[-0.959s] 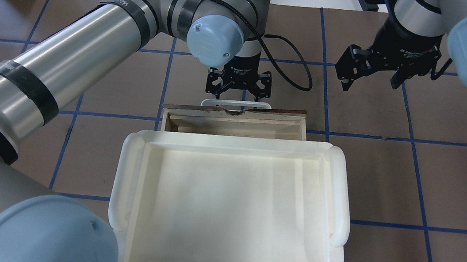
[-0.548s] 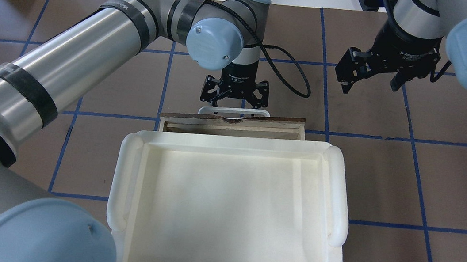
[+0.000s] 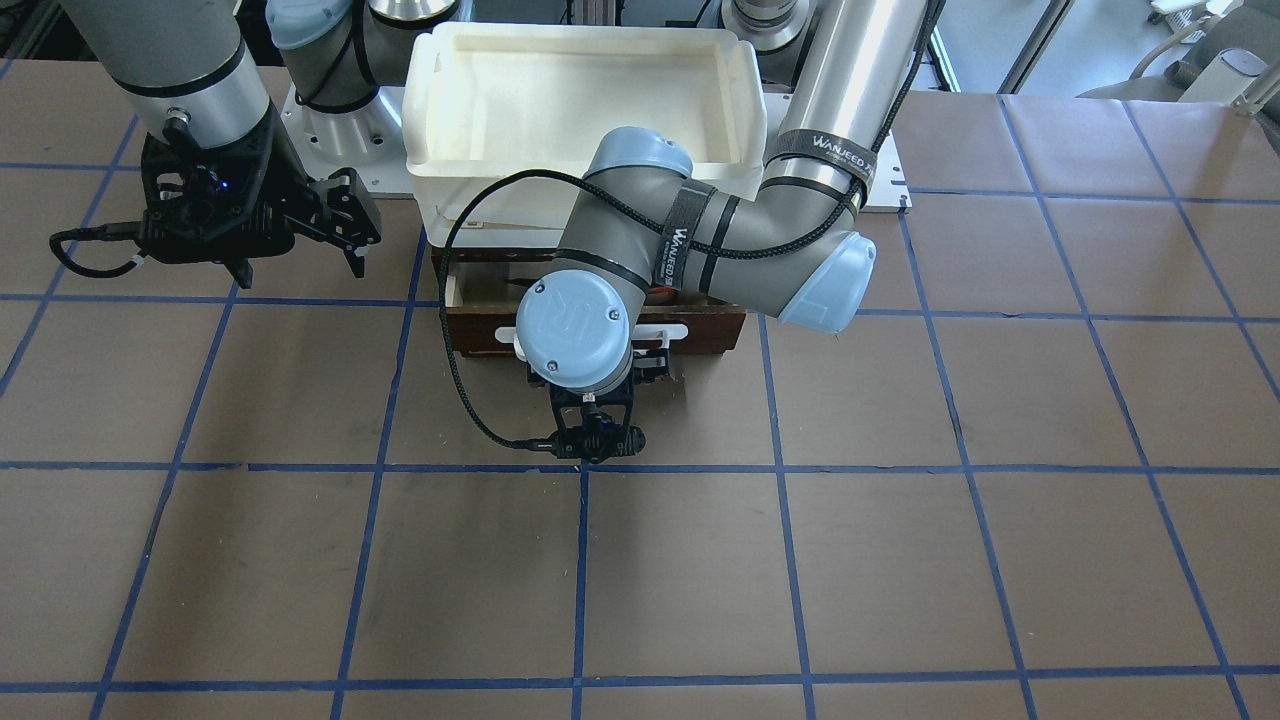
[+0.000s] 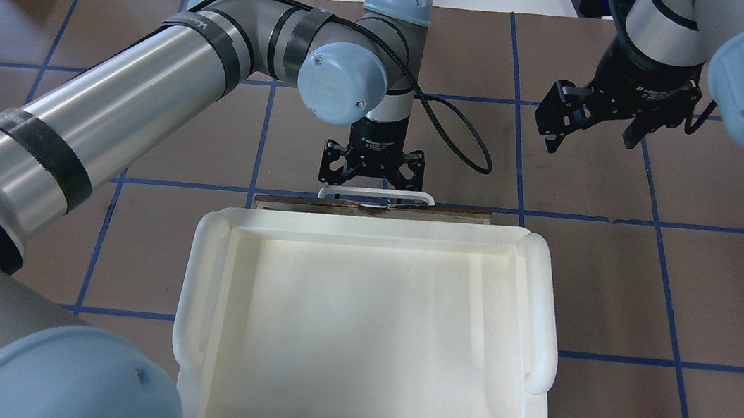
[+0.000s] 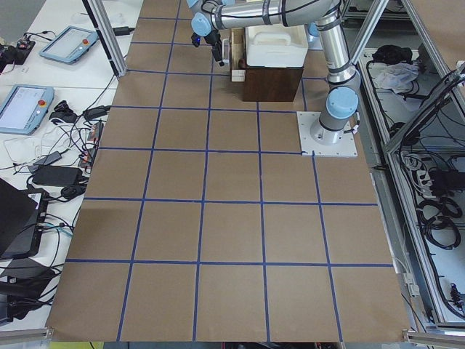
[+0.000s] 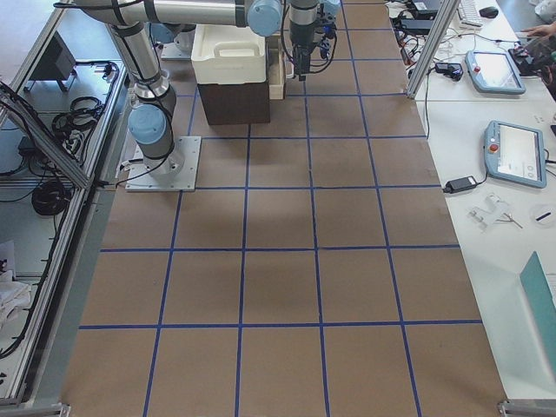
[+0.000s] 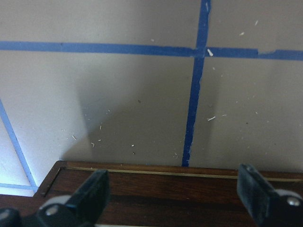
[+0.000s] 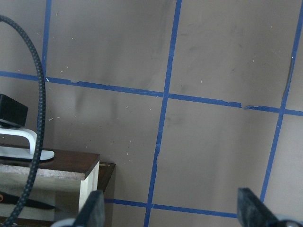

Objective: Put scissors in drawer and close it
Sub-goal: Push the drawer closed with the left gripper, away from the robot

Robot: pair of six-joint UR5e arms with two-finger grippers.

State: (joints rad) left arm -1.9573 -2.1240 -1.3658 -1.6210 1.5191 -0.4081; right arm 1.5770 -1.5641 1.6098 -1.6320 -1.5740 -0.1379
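Left end effector (image 4: 370, 182), jaws spread and gripping nothing, at drawer (image 4: 456, 213) handle (image 4: 419, 198); right end effector (image 4: 589, 142) likewise spread and empty.

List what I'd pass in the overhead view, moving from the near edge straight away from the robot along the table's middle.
The white tray → the drawer, only its dark front edge showing past the tray → the white bar handle → the left gripper, open, just beyond the handle.
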